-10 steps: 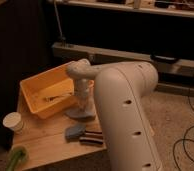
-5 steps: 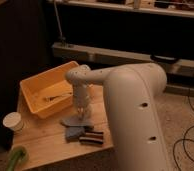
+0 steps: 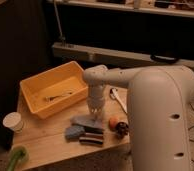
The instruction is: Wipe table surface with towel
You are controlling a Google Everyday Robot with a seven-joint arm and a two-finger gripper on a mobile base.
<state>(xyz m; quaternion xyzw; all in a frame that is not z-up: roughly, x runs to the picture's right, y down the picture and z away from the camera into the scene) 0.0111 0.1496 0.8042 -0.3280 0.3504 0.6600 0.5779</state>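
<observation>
A grey-blue towel (image 3: 80, 126) lies crumpled on the wooden table (image 3: 50, 147), near the middle front. My gripper (image 3: 94, 116) hangs from the white arm (image 3: 155, 105) and points down onto the towel's right part, well above the table top. The arm's large white body fills the right of the camera view and hides the table's right side.
A yellow bin (image 3: 52, 90) with a utensil inside sits at the back left. A white cup (image 3: 13, 121) stands at the left edge. A green object (image 3: 15, 158) lies at the front left corner. A dark bar (image 3: 92, 139), an orange ball (image 3: 113, 121), a dark round thing (image 3: 122, 129) and a white utensil (image 3: 118, 98) lie near the towel.
The arm has swung rightward in the view and the gripper has shifted slightly right and higher over the towel. The towel has moved right with the gripper.
</observation>
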